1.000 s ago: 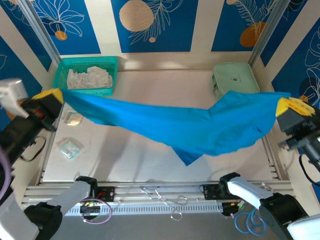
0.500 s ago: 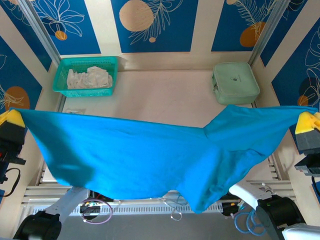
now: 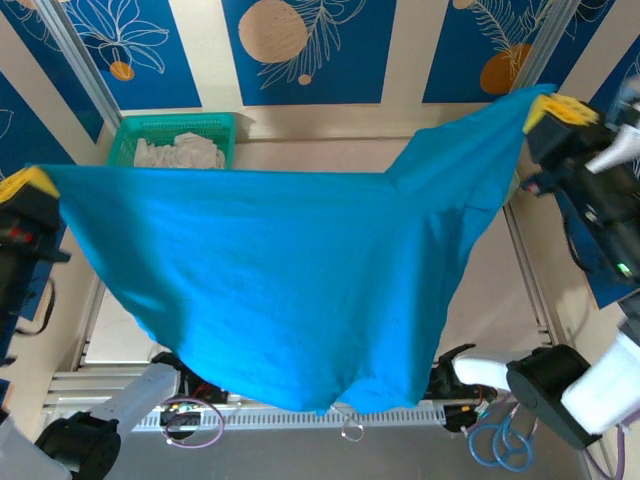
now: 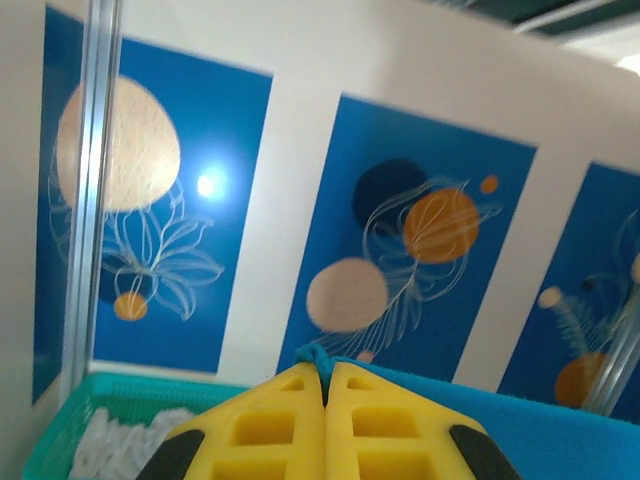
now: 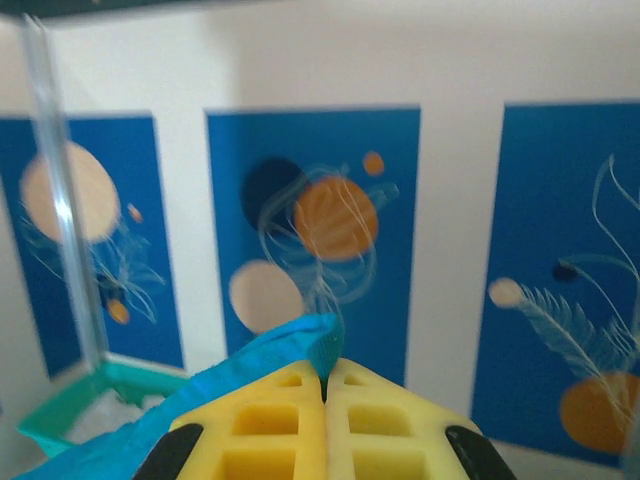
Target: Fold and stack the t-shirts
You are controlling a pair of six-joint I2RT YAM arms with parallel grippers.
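Right fingers lifted rearward, t-shirt spread higher, pinched by right and left fingers

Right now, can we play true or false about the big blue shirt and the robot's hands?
1. The left gripper and the right gripper hold the t-shirt up in the air. True.
2. The right gripper is open. False: it is shut on the t-shirt's edge.
3. The basket has white cloths in it. True.
4. The t-shirt is folded up small. False: it hangs spread out, unfolded.
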